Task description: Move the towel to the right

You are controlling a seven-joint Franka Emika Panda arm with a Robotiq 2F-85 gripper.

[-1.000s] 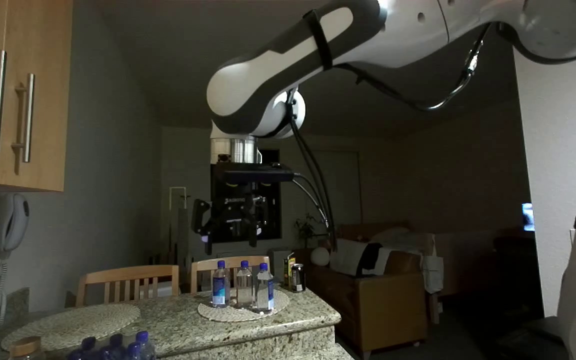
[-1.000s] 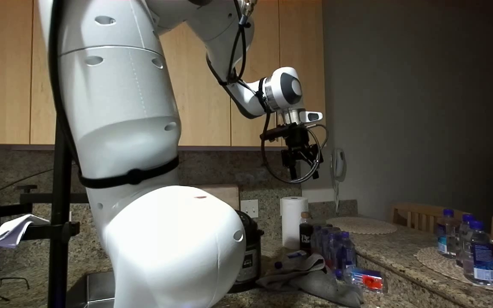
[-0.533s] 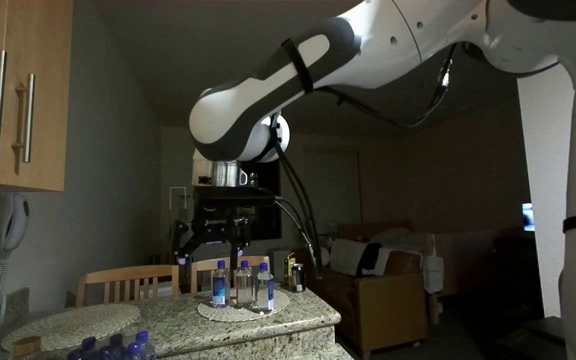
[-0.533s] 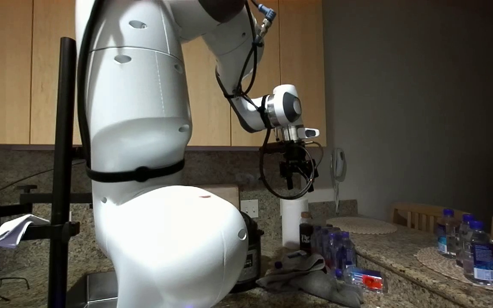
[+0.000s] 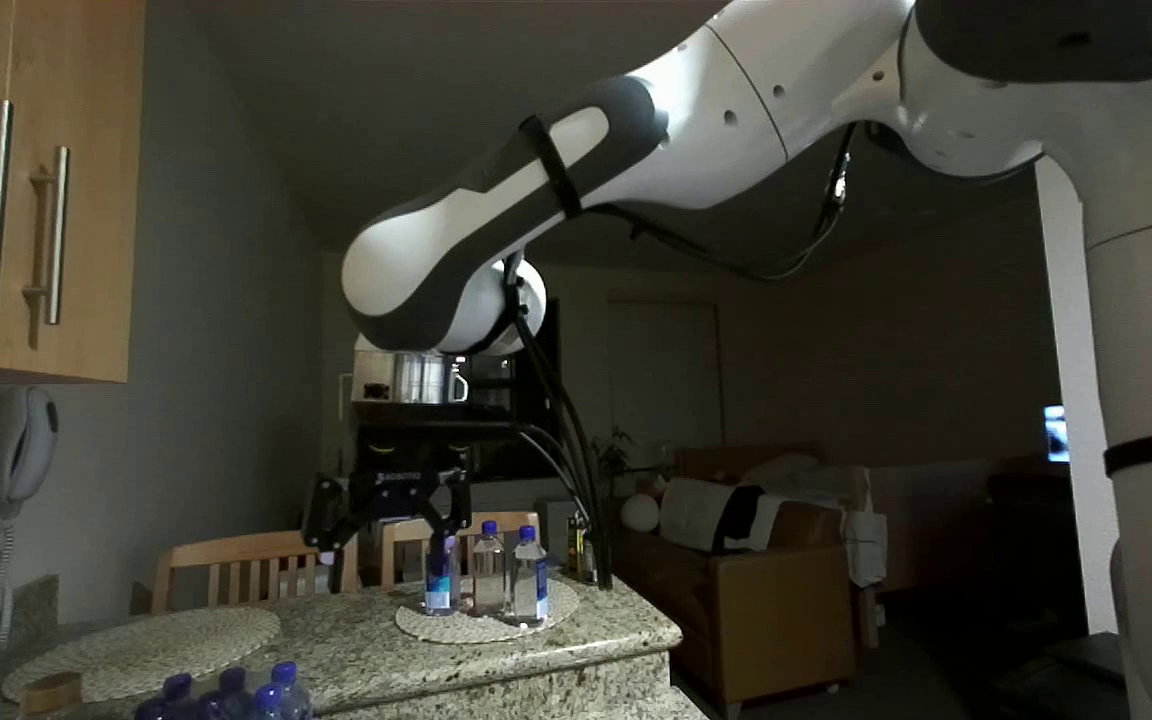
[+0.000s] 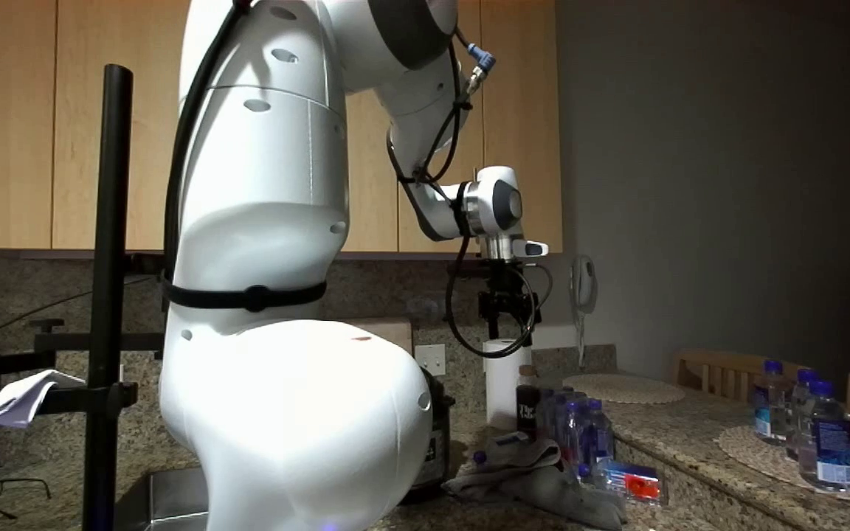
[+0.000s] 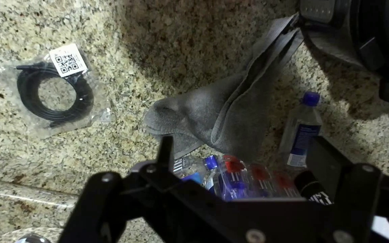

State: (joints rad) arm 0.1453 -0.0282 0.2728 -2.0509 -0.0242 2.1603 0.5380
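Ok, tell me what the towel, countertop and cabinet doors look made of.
Towel: matte cloth, perhaps microfibre, from its soft folds and dull surface. Countertop: probably granite, from its speckling; the glint along its raised edge suggests polish. Cabinet doors: satin wood or laminate, showing faint grain.

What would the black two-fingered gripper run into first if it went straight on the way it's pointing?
Probably the crumpled gray cloth towel: in the wrist view it lies beyond the open gripper. Depth is unclear, so the blue-capped clear plastic bottles by the towel's edge might come first.
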